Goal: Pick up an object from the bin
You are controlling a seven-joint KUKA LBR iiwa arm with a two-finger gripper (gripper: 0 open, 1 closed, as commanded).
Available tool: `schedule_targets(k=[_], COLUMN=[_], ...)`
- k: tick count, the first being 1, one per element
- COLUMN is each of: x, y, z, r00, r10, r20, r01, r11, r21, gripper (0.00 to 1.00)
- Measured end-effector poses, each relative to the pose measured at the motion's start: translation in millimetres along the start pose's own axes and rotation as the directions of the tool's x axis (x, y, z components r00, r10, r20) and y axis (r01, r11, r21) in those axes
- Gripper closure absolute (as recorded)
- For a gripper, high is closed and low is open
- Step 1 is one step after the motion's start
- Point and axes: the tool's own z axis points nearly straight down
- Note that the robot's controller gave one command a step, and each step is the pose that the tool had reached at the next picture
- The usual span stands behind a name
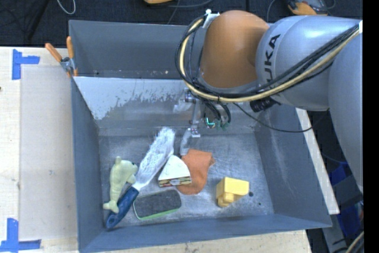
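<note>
Arm [308, 62] enters from the right, its orange cover [231, 47] and looped cables [195, 77] hanging over the back half of the bin [89, 145]. Gripper [189, 138] sits low under the cover, pointing down at the bin floor, near the middle and slightly toward the back wall. How far it is open cannot be told from this angle, since the wrist hides most of it; nothing is seen in its grasp. Its tip is just above and between two things: the white bristle head of the brush [159, 151] just to its left, and the upper edge of the orange cloth [198, 167] right below it. Whether it touches either cannot be told. The brush lies on a diagonal, bristles up toward the gripper, blue handle running down to the front-left corner. The cloth lies crumpled at mid-floor, its left side touching the wedge [174, 172], which is white with a yellow and red edge. The wedge rests between brush and cloth. In front of it lies the sponge [157, 204], dark and flat with a green rim, touching the brush handle. The toy [121, 182], pale yellow-green and soft, lies left of the brush, against the handle. The yellow block [231, 191] stands alone to the right of the cloth, near it but apart.
</note>
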Motion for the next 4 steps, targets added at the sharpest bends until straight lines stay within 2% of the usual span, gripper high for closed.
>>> schedule_targets(k=[1,2,3,4], x=[-1.8,-0.8,-3.5,-3.3], y=[-0.5,20.8,29.0,43.3], z=[-5.0,48.2,60.6,52.8], r00=[1.0,0.962,0.92,0.845], r10=[0.002,-0.272,-0.392,-0.535], r20=[0.008,0.015,0.018,0.012], r01=[-0.002,0.272,0.392,0.534], r11=[1.0,0.962,0.92,0.845], r21=[0.0,0.003,0.004,0.005], gripper=[0.0,0.0,0.0,0.0])
